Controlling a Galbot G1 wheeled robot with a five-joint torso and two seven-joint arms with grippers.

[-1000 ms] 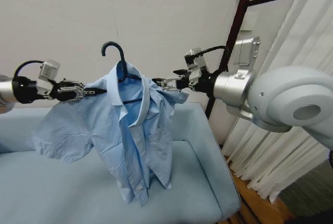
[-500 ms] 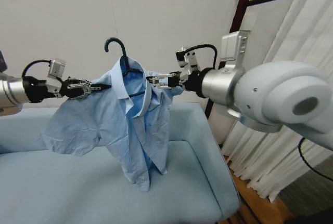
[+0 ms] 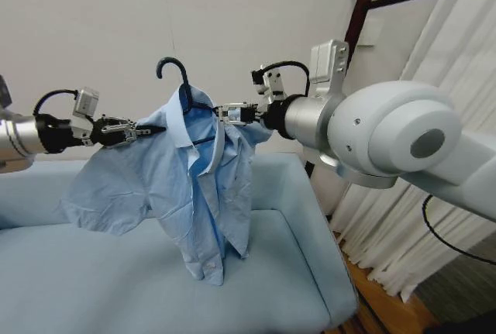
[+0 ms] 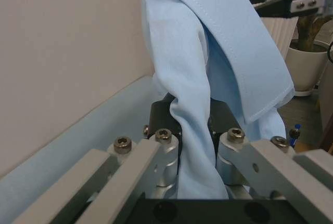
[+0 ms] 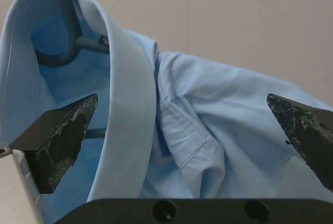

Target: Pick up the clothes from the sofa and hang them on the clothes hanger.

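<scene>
A light blue shirt hangs on a black hanger, held up in the air above the sofa. My left gripper is shut on one shoulder of the shirt. In the left wrist view the shirt is pinched at the left gripper. My right gripper is at the other shoulder, close to the collar. In the right wrist view the right gripper stands open, its fingertips wide apart, with the shirt and the hanger just beyond them.
A dark wooden rack rises at the upper right, beside a white curtain. The sofa's right end borders a wooden floor. A potted plant stands farther off. A plain wall lies behind the shirt.
The shirt and hanger have risen slightly and shifted right with my left gripper. My right gripper has moved along the shoulder toward the collar.
</scene>
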